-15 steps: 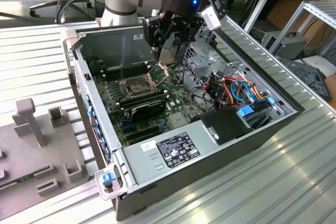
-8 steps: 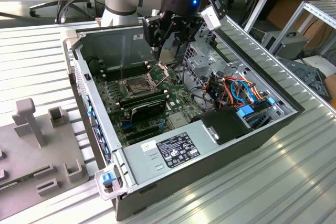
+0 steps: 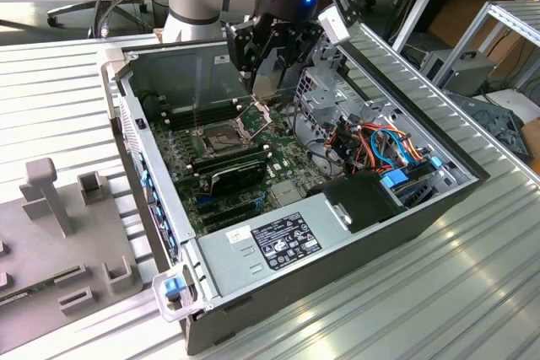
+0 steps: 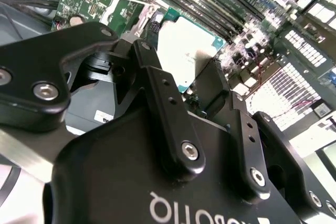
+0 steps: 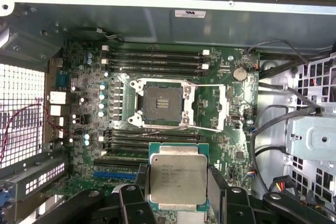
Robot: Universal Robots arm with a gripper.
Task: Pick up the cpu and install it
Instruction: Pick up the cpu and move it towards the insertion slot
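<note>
The gripper point(image 5: 177, 183) is clenched on one cpu point(image 5: 177, 174), a flat square chip with a dull silver-beige lid and a green rim, held above the green motherboard point(image 5: 227, 145). Beyond it sits one open dark socket point(image 5: 163, 103), with one bank of memory slots point(image 5: 155, 59) on each side.

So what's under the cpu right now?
In the first wrist view the cpu, gripped by the tool, hangs over the green motherboard; black memory slots run beneath it. The board patch directly below is covered. The open socket sits apart, empty.
</note>
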